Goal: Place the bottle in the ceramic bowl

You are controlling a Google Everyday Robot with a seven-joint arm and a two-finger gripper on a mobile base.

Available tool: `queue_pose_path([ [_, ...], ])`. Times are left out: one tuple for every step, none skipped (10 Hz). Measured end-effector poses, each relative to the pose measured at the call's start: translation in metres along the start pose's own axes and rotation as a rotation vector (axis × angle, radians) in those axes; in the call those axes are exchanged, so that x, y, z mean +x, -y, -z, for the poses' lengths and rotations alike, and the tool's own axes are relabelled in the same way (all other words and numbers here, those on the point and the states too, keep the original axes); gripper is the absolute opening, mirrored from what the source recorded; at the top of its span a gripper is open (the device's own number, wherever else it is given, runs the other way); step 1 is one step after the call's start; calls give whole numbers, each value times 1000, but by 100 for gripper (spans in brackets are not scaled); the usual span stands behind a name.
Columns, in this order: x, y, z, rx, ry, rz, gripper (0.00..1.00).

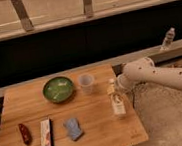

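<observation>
The bottle [118, 105] is small and white with a whitish label. It is held up over the right side of the wooden table [95, 115], its cap end up against my gripper [112, 88]. The gripper is shut on the bottle's top end, with the white arm reaching in from the right. The green ceramic bowl [58, 88] stands at the back of the table, left of the gripper and about a bowl's width away. It holds only pale marks.
A translucent plastic cup [87, 83] stands between the bowl and the gripper. A red object [25, 132], a flat box [45, 134] and a blue object [72, 129] lie at the front left. A clear bottle [168, 38] stands on the far ledge at the right.
</observation>
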Motion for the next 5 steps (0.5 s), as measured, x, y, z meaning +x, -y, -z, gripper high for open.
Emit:
queue_pose_path([
  [-12,2,6,20,5,8,0],
  [-26,1,14,40,11,20,0],
  [-43,0,23,59,20,42,0],
  [-56,-2,29,69,29,65,0],
  [-71,-8,32,73,40,97,0],
])
